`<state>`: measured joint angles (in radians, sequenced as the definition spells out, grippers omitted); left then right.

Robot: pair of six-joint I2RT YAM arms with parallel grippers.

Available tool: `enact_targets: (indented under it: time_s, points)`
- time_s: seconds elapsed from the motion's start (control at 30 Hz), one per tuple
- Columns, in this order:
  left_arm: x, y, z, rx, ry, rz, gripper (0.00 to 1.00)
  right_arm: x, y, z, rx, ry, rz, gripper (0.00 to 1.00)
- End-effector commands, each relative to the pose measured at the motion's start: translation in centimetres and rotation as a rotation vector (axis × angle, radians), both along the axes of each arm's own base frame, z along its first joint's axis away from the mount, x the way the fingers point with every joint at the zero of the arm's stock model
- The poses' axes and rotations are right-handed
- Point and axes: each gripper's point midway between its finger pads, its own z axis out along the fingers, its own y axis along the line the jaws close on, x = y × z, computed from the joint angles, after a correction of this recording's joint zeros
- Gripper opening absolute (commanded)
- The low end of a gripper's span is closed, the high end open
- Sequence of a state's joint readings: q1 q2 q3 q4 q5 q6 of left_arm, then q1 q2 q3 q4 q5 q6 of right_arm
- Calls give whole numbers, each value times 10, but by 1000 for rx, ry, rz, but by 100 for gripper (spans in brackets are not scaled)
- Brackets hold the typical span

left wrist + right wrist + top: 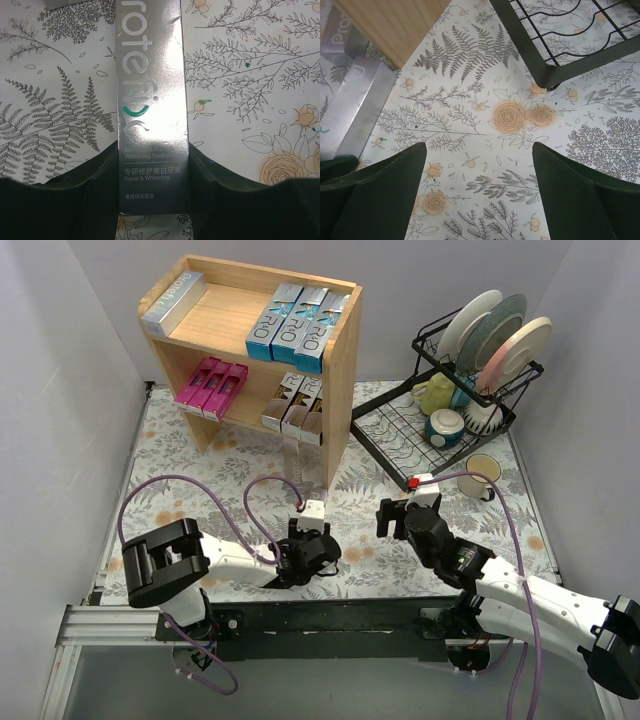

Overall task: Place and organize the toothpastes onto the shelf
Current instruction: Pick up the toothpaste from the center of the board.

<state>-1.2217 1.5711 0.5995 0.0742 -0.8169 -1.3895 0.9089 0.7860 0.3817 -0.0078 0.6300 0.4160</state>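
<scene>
Left claw (152, 150): clamped on silver toothpaste box (150, 75), frame centre. Right claw (479, 147): jaws apart, above floral table (600, 135).

Pale grey walls (70, 390) stood on three sides of the table. They were plain, all one colour. A cloth (370, 565) covered the table top. It was white, with grey ferns, leaves and twigs drawn on it, and some small orange roses. At the back right a black wire dish rack (395, 435) sat on the cloth. Three round plates (500, 335) stood on edge in it, and some cups (445, 427) sat below them. A pale mug (484, 474) stood on the cloth just beside the rack. A black metal rail (100, 625) ran along the near edge. The light was soft and even.
</scene>
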Motion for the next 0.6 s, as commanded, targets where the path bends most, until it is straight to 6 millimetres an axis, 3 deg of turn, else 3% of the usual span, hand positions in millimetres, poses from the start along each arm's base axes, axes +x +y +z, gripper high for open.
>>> enact_targets:
  time_s: [0.0, 0.2, 0.23, 0.4, 0.43, 0.5, 0.57]
  points:
    - [0, -4, 33, -98, -23, 34, 34, 5, -8, 6, 0, -33, -46, 94]
    - [-23, -4, 66, -198, 61, -30, 23, 7, -10, 14, -9, -56, -47, 94]
    - [-26, -6, 85, -246, 47, -51, 22, 8, -11, 15, -14, -60, -48, 94]
    - [-53, -20, 139, -346, 39, -302, 20, 11, -20, 22, -29, -90, -84, 94]
    - [-56, -19, 161, -364, -4, -358, 20, 12, -21, 25, -19, -97, -96, 94]
    - [-67, -22, 178, -378, -12, -449, 20, 10, -32, 27, -8, -97, -152, 93]
    - [-71, -24, 206, -397, -51, -512, 19, 8, -43, 31, 25, -107, -206, 93]
